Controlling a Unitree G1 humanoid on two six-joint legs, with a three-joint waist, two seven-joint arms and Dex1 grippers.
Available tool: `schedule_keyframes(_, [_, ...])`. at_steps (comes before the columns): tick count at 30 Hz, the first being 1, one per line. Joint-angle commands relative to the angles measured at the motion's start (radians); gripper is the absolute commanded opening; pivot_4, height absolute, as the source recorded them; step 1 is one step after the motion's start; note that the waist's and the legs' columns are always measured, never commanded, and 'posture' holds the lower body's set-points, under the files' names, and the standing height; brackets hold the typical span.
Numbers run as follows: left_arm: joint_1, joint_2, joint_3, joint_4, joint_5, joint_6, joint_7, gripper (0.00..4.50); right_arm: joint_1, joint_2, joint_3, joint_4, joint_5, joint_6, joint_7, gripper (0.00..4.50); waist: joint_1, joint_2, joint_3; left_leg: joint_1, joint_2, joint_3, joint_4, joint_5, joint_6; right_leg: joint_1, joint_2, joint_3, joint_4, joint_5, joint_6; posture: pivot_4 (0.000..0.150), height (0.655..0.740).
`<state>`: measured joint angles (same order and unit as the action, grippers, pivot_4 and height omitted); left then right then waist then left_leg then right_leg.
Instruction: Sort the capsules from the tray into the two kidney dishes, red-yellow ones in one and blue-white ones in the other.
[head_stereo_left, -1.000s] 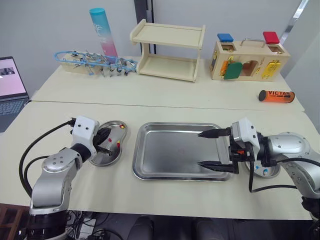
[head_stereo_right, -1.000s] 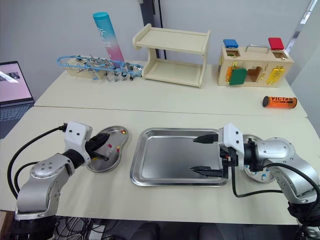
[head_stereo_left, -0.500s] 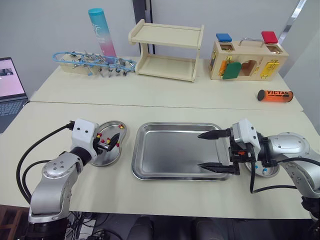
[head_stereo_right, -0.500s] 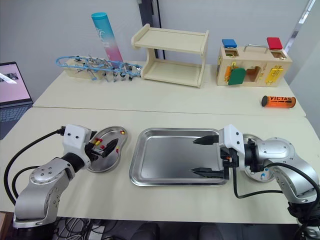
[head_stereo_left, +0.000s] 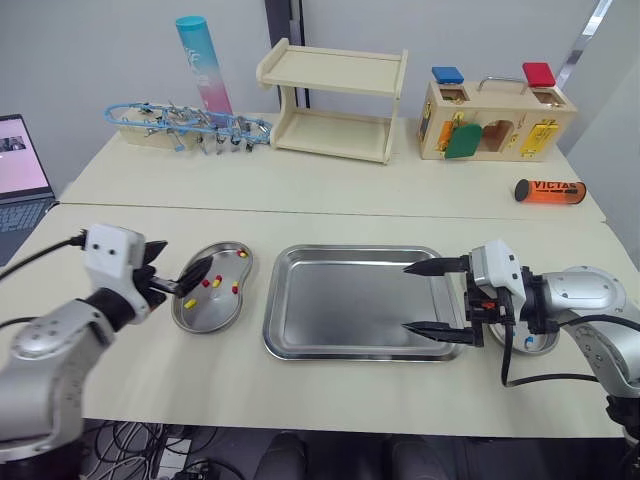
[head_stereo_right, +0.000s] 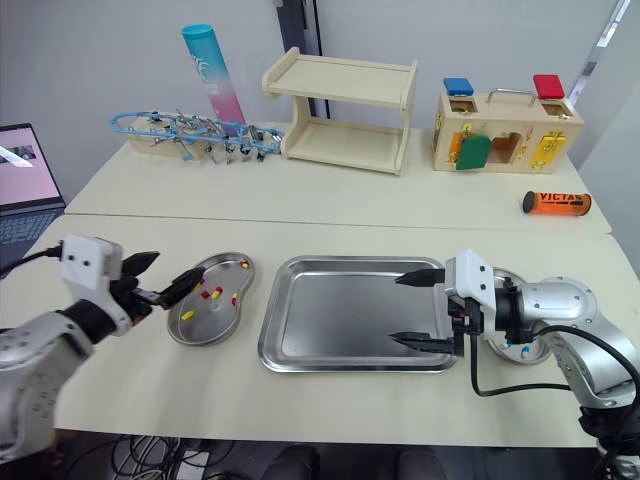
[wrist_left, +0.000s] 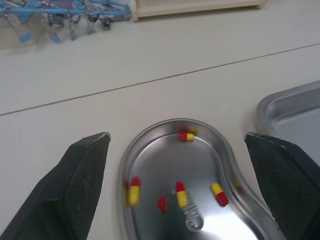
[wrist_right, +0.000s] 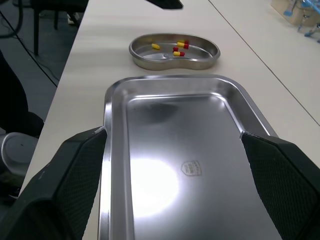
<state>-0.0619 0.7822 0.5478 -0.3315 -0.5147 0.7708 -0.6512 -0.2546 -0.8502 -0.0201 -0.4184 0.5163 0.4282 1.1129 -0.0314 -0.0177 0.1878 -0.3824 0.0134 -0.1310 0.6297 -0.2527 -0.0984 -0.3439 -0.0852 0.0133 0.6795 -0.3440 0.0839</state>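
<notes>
Capsules (wrist_left: 181, 194), red-yellow, lie in the left kidney dish (wrist_left: 127, 155); the tray (head_stereo_left: 340, 300) looks bare. The left gripper (head_stereo_left: 188, 254) hangs spread and empty near that dish. The right gripper (head_stereo_left: 408, 298), also spread and empty, sits over the tray's right end, partly hiding the right kidney dish (head_stereo_left: 545, 348). Risk: a finger clipping either dish rim would tip capsules out. On the far table, the orange tube (head_stereo_left: 552, 190) reads "VICTAS". The tray's stamp (wrist_right: 192, 168) is unreadable.
</notes>
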Motion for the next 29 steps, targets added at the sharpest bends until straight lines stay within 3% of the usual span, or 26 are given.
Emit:
schedule_keyframes(1, [0.056,0.139,0.103,0.088,-0.018,-0.01,-0.151,4.46,0.052,-0.084,-0.129,0.01,-0.008,-0.014,0.02,4.5,0.0,0.0,0.0,0.0,0.0,0.0,0.0,0.0,0.0,0.0,0.0,0.0,-0.001,0.0,0.0,0.15,0.74])
schedule_keyframes(6, [0.201,0.212,0.167,0.243,0.057,-0.116,-0.241,4.46,0.117,-0.19,-0.27,0.131,-0.031,-0.049,0.077,4.5,-0.002,0.001,0.0,0.0,0.0,0.004,-0.002,0.0,0.0,-0.002,0.0,0.003,-0.001,0.0,0.0,0.15,0.74])
schedule_keyframes(12, [0.337,0.206,0.22,0.384,0.132,-0.262,-0.293,4.46,0.202,-0.296,-0.39,0.281,-0.092,-0.117,0.16,4.5,-0.001,0.001,0.0,-0.001,0.001,0.005,-0.002,0.0,0.0,-0.004,0.0,0.004,0.0,0.0,-0.001,0.15,0.74])
schedule_keyframes(15, [0.382,0.206,0.234,0.452,0.161,-0.328,-0.305,4.46,0.33,-0.384,-0.481,0.409,-0.142,-0.141,0.289,4.5,0.002,0.001,0.0,-0.002,0.001,0.007,-0.003,0.0,0.0,-0.005,-0.001,0.004,-0.001,0.0,-0.001,0.15,0.74])
schedule_keyframes(18, [0.383,0.217,0.214,0.499,0.182,-0.397,-0.319,4.46,0.371,-0.409,-0.491,0.492,-0.181,-0.227,0.323,4.5,0.0,0.001,0.001,-0.002,0.001,0.007,-0.004,-0.001,0.002,-0.005,-0.001,0.004,-0.002,-0.001,-0.001,0.15,0.74])
schedule_keyframes(29, [0.355,0.216,0.192,0.541,0.172,-0.41,-0.351,4.46,0.28,-0.406,-0.421,0.633,-0.24,-0.376,0.299,4.5,-0.019,0.001,0.0,0.0,0.001,0.008,-0.003,-0.001,0.001,-0.004,-0.001,0.005,0.001,0.0,-0.001,0.15,0.74])
